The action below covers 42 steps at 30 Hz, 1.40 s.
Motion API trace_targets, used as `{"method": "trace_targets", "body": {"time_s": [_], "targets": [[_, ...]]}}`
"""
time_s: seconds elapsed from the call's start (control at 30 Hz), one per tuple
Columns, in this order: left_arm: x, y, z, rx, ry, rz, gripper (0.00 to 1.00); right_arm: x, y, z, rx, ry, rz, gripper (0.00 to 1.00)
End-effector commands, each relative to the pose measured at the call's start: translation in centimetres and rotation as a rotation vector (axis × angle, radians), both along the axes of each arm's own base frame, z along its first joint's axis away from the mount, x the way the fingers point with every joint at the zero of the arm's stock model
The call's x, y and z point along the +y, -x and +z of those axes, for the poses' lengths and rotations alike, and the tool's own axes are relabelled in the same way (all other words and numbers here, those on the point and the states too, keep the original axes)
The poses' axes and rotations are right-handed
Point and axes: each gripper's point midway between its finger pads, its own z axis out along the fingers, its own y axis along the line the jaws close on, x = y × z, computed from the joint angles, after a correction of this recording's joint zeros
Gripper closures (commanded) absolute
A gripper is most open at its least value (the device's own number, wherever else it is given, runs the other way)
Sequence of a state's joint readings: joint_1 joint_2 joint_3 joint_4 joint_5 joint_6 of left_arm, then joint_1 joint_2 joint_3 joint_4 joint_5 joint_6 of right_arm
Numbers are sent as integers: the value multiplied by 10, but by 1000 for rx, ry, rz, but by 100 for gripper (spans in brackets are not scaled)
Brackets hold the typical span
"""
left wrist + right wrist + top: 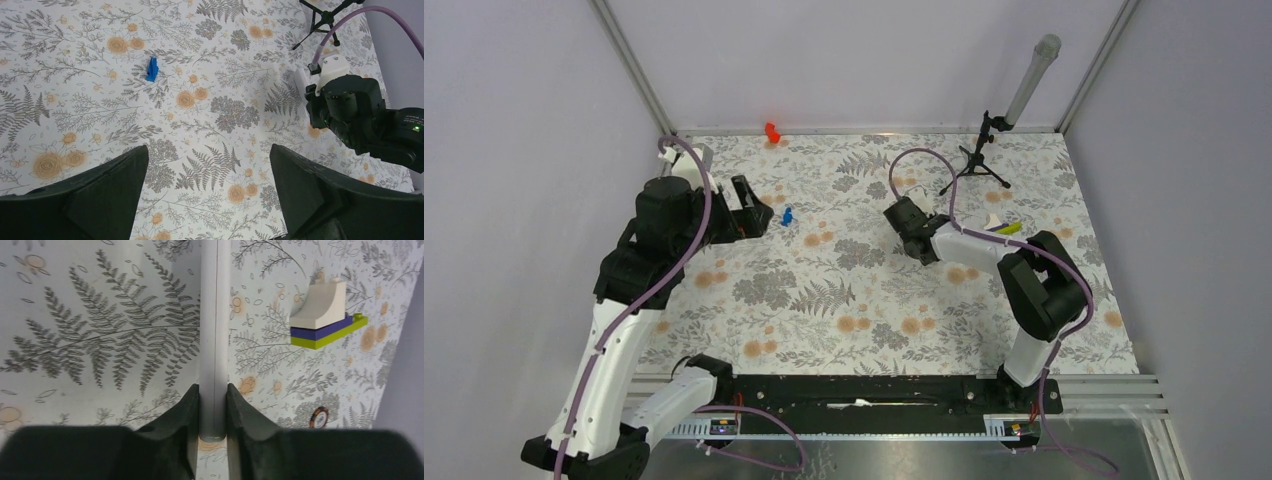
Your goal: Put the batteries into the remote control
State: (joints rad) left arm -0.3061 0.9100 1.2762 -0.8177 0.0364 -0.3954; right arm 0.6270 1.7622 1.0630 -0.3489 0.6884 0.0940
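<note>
Right wrist view alone resolves the slim white rectangular plastic remote control, edge-on with a lengthwise seam, clamped in the right hand over the floral-patterned table; left hand fingers spread apart

The left gripper is being held with its jaws apart, well above a small blue piece on the flowered table. The right gripper is being held near a black tripod, and a red piece is being seen at the far edge.
</note>
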Motion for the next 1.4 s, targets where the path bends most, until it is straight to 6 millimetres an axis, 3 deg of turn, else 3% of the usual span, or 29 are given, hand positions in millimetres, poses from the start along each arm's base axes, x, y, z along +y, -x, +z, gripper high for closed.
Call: {"method": "trace_targets", "body": {"time_s": [0.0,0.13,0.27,0.4,0.5,0.6,0.67,0.77,0.9,1.2,1.37], "targets": [[9,9,13,-36,-10,27,1,20,9,-5,39,-70,7,67],[11,15,14,-26,-6,28,1,40,19,-2,74,-214,31,47],[12,20,13,7,-1,37,1,54,26,11,87,-317,65,41],[17,21,16,17,-9,66,1,64,32,44,38,-441,89,36],[21,23,23,2,-11,86,1,56,33,79,-64,-511,69,33],[28,27,33,-31,-15,110,1,31,38,121,-225,-559,2,26],[32,30,40,-59,-18,121,1,8,48,163,-383,-605,-32,20],[45,35,49,-103,-31,177,1,-30,66,219,-594,-635,-96,2],[59,42,60,-203,11,253,1,-83,98,282,-806,-623,-173,0],[68,54,61,-277,39,285,1,-185,174,380,-1211,-508,-294,0],[66,55,62,-288,48,275,1,-202,191,395,-1260,-473,-310,0]]}}
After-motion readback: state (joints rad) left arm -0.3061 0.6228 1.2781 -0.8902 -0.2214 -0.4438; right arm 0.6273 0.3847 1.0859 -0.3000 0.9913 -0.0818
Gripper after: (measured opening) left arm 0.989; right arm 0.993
